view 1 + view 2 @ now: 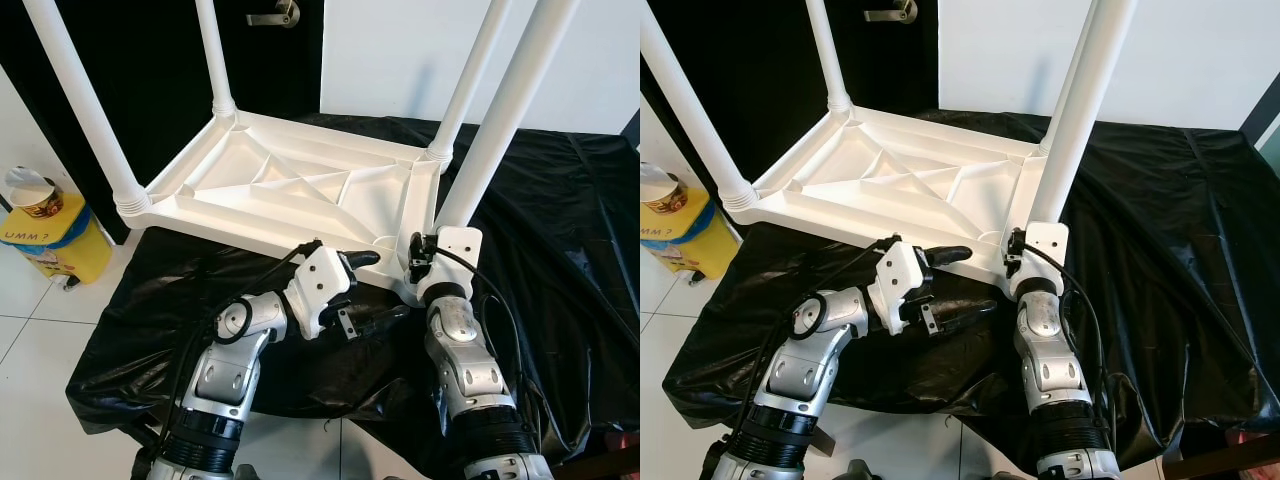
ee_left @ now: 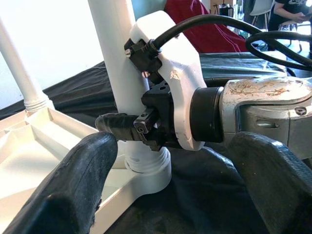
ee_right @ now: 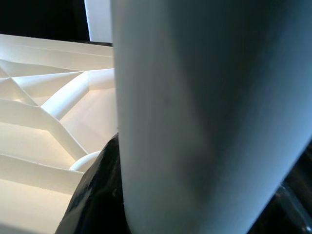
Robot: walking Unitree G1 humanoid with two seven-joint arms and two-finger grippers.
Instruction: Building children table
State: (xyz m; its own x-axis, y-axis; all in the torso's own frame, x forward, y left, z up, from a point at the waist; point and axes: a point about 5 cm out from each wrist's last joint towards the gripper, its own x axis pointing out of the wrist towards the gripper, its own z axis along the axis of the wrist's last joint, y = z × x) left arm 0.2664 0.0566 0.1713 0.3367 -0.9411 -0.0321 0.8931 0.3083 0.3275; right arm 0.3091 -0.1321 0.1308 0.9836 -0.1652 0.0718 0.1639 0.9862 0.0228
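Black sheeting [image 1: 560, 230] covers the work surface, and on it a white plastic tabletop [image 1: 290, 185] lies upside down, ribbed underside up, with four white legs standing up from its corners. The near right leg [image 1: 500, 120] rises from the corner closest to the robot. The right gripper [image 2: 127, 127] is at the base of that leg, its fingers pressed around the tube just above the socket; the right wrist view shows the leg directly against the camera. The left gripper [image 1: 365, 290] hovers just beside the tabletop's near edge, fingers spread apart, holding nothing. A yellow bin [image 1: 55, 245] with a cup [image 1: 35, 192] on top stands on the tiled floor to the left.
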